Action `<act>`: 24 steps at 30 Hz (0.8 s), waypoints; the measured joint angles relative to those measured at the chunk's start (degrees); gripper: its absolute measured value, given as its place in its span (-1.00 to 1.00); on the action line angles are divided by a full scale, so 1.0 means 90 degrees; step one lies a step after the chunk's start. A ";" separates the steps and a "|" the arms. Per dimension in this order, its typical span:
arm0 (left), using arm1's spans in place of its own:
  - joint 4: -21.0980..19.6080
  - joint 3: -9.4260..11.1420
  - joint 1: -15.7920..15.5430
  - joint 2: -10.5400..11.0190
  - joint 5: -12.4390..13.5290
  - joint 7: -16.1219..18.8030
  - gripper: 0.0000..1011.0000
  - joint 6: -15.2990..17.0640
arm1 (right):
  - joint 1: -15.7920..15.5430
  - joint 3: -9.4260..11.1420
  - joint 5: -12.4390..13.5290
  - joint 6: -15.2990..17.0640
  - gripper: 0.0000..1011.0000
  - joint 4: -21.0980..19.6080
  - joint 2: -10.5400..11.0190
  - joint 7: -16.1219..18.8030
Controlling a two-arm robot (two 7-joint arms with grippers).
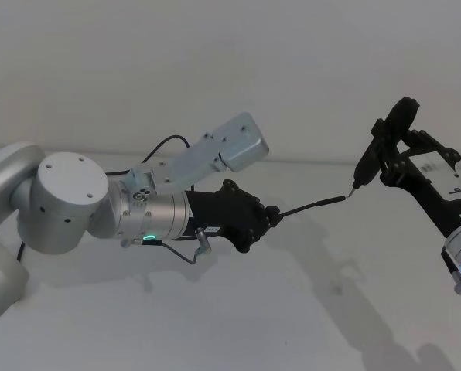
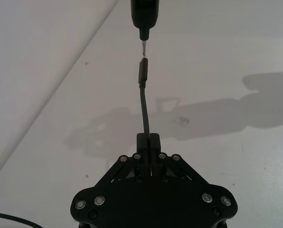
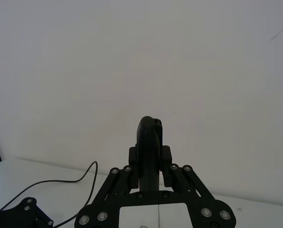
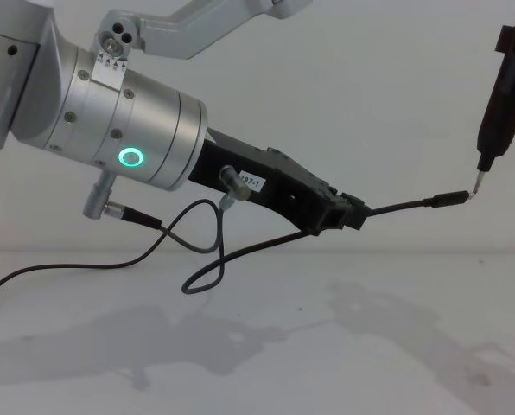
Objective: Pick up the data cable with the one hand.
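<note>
Gripping the data cable [image 4: 396,207] a little way back from its plug, the left gripper [image 4: 354,213] has both fingers [image 2: 141,141] pressed together on the cord, seen plainly in the left wrist view. Left arm reaches in from the left side, wrist cylinder [image 4: 123,125] lit with a green ring light [image 4: 132,157]. Gripper is raised above the table [image 4: 344,346], angled slightly downward toward the right.

Cable: short stiff length sticks out past the fingertips, ending in the slim black plug [image 2: 142,71] with a silvery tip. Plug is held in the air, off the table. Behind the gripper the rest of the cord hangs under the hand in a loose loop [image 4: 201,277], then trails off to the left edge of the chest view.

Right gripper [image 3: 150,147]: upper right in the head view, closed around a dark pen-like tool [image 1: 367,158]. Tool points down, its fine metal point [image 4: 476,183] just beside the plug's tip. Contact or small gap: cannot tell from these views.

A second wire with an angled silver connector [image 4: 232,183] plugs into the left hand's body near a small white label [image 4: 252,181].

Shadows of both arms fall on the white table.
</note>
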 joint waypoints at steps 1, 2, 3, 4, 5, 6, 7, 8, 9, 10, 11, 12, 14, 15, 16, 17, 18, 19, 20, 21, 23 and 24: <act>0.0000 0.0000 0.0000 0.0000 0.0000 0.0000 -0.94 0.0000 | -0.0003 0.0003 0.0000 0.0004 -0.47 -0.0004 -0.0001 0.0000; 0.0000 0.0000 0.0000 0.0000 0.0000 0.0000 -0.94 0.0000 | -0.0004 0.0005 0.0000 0.0007 -0.47 -0.0006 -0.0001 0.0000; 0.0000 0.0000 0.0000 0.0000 0.0000 0.0000 -0.94 0.0000 | -0.0005 0.0007 0.0000 0.0008 -0.47 -0.0008 -0.0002 0.0000; 0.0000 0.0000 0.0000 0.0000 0.0000 0.0000 -0.94 0.0000 | -0.0005 0.0009 0.0000 0.0010 -0.47 -0.0011 -0.0002 0.0000; 0.0000 0.0000 0.0000 0.0000 0.0000 0.0000 -0.94 0.0000 | -0.0006 0.0012 0.0001 0.0012 -0.47 -0.0013 -0.0003 0.0000; 0.0000 0.0001 0.0000 0.0000 0.0000 0.0000 -0.94 0.0000 | -0.0006 0.0012 0.0002 0.0012 -0.47 -0.0014 -0.0003 0.0000; 0.0000 0.0000 0.0000 0.0000 0.0000 0.0000 -0.94 0.0000 | -0.0007 0.0014 0.0006 0.0014 -0.47 -0.0015 -0.0005 0.0001; 0.0000 0.0001 0.0000 0.0000 0.0000 0.0000 -0.94 0.0000 | -0.0007 0.0014 0.0009 0.0014 -0.47 -0.0016 -0.0005 0.0002; 0.0000 0.0001 0.0000 0.0000 0.0000 0.0000 -0.94 0.0000 | -0.0007 0.0014 0.0013 0.0014 -0.47 -0.0016 -0.0005 0.0004; 0.0000 0.0001 0.0000 0.0000 0.0001 0.0000 -0.94 0.0000 | -0.0007 0.0014 0.0025 0.0014 -0.47 -0.0016 -0.0005 0.0009; 0.0000 0.0001 0.0000 0.0000 0.0000 0.0000 -0.94 0.0000 | -0.0007 0.0014 0.0031 0.0014 -0.47 -0.0016 -0.0005 0.0011; 0.0000 0.0001 0.0000 0.0000 0.0001 0.0000 -0.94 0.0000 | -0.0006 0.0013 0.0037 0.0014 -0.47 -0.0016 -0.0005 0.0013; 0.0000 0.0001 0.0000 0.0000 0.0001 0.0000 -0.94 0.0000 | -0.0004 0.0010 0.0050 0.0014 -0.47 -0.0016 -0.0004 0.0018; 0.0000 0.0001 0.0000 0.0001 0.0001 0.0000 -0.94 0.0000 | -0.0003 0.0008 0.0057 0.0014 -0.47 -0.0016 -0.0003 0.0019; 0.0000 0.0001 0.0000 0.0001 0.0001 0.0000 -0.94 0.0000 | -0.0001 0.0006 0.0063 0.0014 -0.47 -0.0016 -0.0002 0.0020; 0.0000 0.0000 0.0000 0.0002 0.0001 0.0000 -0.94 0.0001 | 0.0001 0.0002 0.0076 0.0014 -0.47 -0.0016 0.0001 0.0022; 0.0000 0.0001 0.0000 0.0001 0.0001 0.0000 -0.94 0.0001 | 0.0003 0.0000 0.0083 0.0014 -0.47 -0.0016 0.0003 0.0022; 0.0000 0.0001 0.0000 0.0001 0.0001 0.0000 -0.94 0.0001 | 0.0004 -0.0001 0.0088 0.0014 -0.47 -0.0016 0.0004 0.0022; 0.0000 0.0001 0.0000 0.0001 0.0001 0.0000 -0.94 0.0001 | 0.0006 -0.0003 0.0092 0.0014 -0.47 -0.0016 0.0006 0.0022; 0.0000 0.0000 0.0000 0.0001 0.0001 0.0000 -0.94 0.0001 | 0.0009 -0.0006 0.0100 0.0014 -0.47 -0.0016 0.0010 0.0023; 0.0000 0.0001 0.0000 0.0000 0.0001 0.0000 -0.94 0.0001 | 0.0013 -0.0012 0.0116 0.0014 -0.47 -0.0016 0.0018 0.0023; 0.0000 0.0001 0.0000 0.0000 0.0001 0.0000 -0.94 0.0001 | 0.0014 -0.0014 0.0121 0.0014 -0.47 -0.0016 0.0021 0.0023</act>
